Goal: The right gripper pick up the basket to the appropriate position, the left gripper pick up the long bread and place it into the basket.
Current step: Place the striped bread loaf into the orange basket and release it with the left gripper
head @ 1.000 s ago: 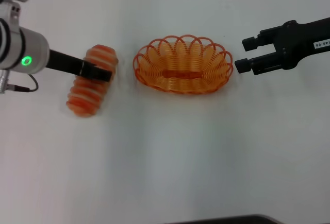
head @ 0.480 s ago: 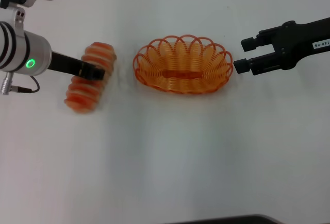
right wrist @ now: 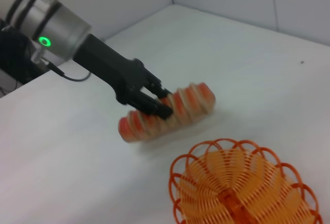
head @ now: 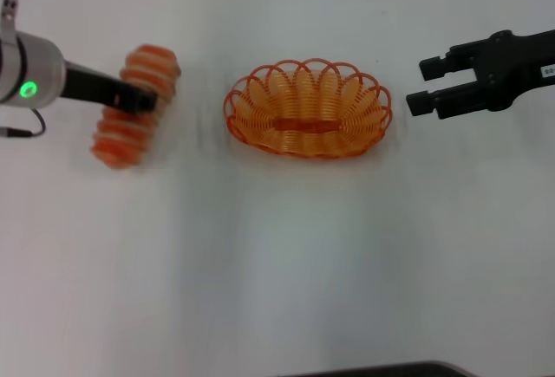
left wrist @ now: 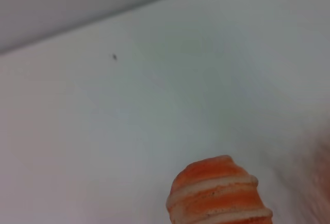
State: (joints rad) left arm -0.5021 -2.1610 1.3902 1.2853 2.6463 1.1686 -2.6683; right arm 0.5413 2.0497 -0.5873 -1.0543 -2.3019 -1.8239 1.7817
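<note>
- While I watch from the head view, the left gripper (head: 139, 100) sits at the left of the white table (head: 277, 264), its black fingers closed across the middle of the long bread (head: 136, 106).
- I see the long bread as an orange-red loaf with cream crosswise stripes, lying at a slant, one end nearer the far edge of the table and the other nearer the robot.
- From the right wrist view, the left gripper (right wrist: 154, 102) clamps the long bread (right wrist: 170, 112) around its middle; I cannot tell whether the loaf touches the table or hangs just above it.
- On the left arm I see a silver-grey segment with a green light (head: 29, 90) glowing.
- Through the left wrist view, only one rounded, striped end of the long bread (left wrist: 219, 193) shows, with bare table beyond it.
- I see the basket (head: 308, 108), an oval of looped orange wire with a scalloped rim, resting on the table at the centre, well apart from the long bread and with nothing inside it.
- To the right of the basket I see the right gripper (head: 425, 84), its two black fingers spread apart and holding nothing, pointing toward the basket but not touching it.
- In the right wrist view, the basket (right wrist: 242, 183) lies nearer the camera than the long bread.
</note>
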